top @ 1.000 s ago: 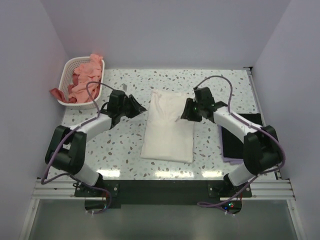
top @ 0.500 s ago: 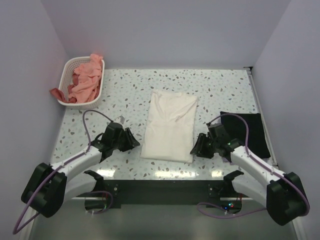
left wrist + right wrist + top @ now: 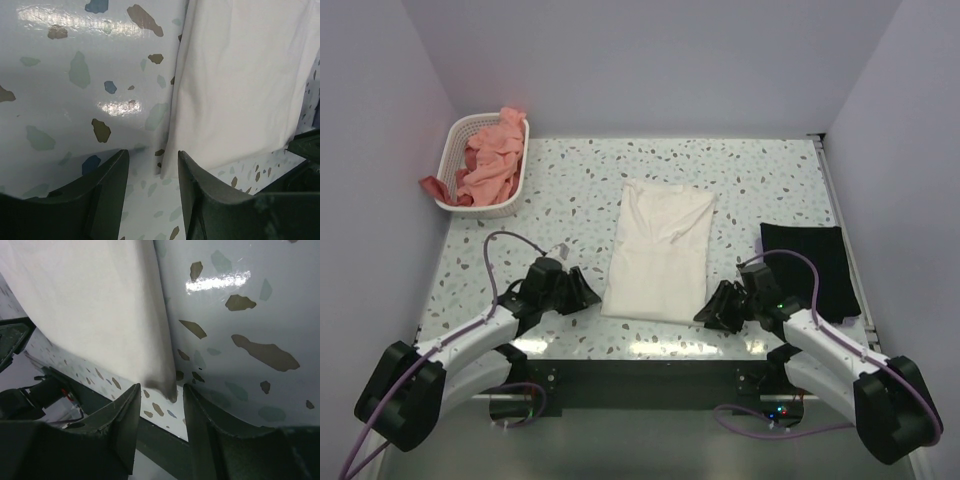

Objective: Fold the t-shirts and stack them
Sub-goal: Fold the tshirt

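A cream-white t-shirt (image 3: 660,250), folded to a long strip, lies flat in the middle of the table. My left gripper (image 3: 588,296) is open at its near left corner; that corner (image 3: 170,167) lies between the fingers in the left wrist view. My right gripper (image 3: 708,312) is open at the near right corner, which (image 3: 165,385) sits between its fingers in the right wrist view. A folded black t-shirt (image 3: 810,265) lies at the right. Salmon-pink t-shirts (image 3: 485,160) fill the basket. A lilac t-shirt shows under the black one.
A white perforated basket (image 3: 505,205) stands at the far left corner, with pink cloth hanging over its left rim. The table's near edge and dark rail (image 3: 640,375) run just below both grippers. Grey walls close in the left, back and right.
Both arms pulled back from the shirt's far half to its near corners and came low to the table. The shirt lies flatter; the lilac cloth under the black shirt still shows.
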Available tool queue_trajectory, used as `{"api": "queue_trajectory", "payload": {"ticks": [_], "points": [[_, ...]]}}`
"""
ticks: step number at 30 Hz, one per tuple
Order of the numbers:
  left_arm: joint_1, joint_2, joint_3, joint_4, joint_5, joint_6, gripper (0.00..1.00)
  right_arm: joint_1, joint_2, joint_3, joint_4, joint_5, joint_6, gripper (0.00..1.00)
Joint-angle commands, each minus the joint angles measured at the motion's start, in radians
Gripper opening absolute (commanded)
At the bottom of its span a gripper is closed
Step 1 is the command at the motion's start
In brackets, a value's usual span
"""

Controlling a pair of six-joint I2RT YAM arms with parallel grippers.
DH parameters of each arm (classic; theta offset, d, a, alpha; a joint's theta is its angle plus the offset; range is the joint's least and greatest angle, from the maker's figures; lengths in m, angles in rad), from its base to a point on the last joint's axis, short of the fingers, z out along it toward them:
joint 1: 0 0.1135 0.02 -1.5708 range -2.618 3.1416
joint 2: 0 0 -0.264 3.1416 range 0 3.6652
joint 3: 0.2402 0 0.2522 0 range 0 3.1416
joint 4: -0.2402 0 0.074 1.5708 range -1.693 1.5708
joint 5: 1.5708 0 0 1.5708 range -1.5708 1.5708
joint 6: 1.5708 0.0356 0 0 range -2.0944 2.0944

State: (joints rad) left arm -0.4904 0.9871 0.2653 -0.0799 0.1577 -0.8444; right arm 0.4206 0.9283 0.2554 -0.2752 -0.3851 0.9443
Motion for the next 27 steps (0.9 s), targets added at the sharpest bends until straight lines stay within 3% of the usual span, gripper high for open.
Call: {"api": "queue_trajectory", "payload": {"ticks": [1, 10, 22, 27], "points": [[-0.017, 0.007, -0.038, 0.019, 0.040, 0.031, 0.49, 0.004, -0.003, -0.050, -0.019, 0.017, 0.054, 0.43], [-0.059, 0.019, -0.052, -0.027, 0.016, 0.028, 0.48, 0.004, -0.062, -0.073, -0.058, 0.051, 0.080, 0.26], [-0.112, 0.024, -0.066, -0.060, -0.026, -0.007, 0.45, 0.004, -0.075, -0.088, -0.007, 0.074, 0.117, 0.23], [-0.122, 0.016, -0.064, -0.087, -0.026, -0.001, 0.46, 0.004, -0.135, -0.056, -0.062, 0.120, 0.099, 0.06]]}}
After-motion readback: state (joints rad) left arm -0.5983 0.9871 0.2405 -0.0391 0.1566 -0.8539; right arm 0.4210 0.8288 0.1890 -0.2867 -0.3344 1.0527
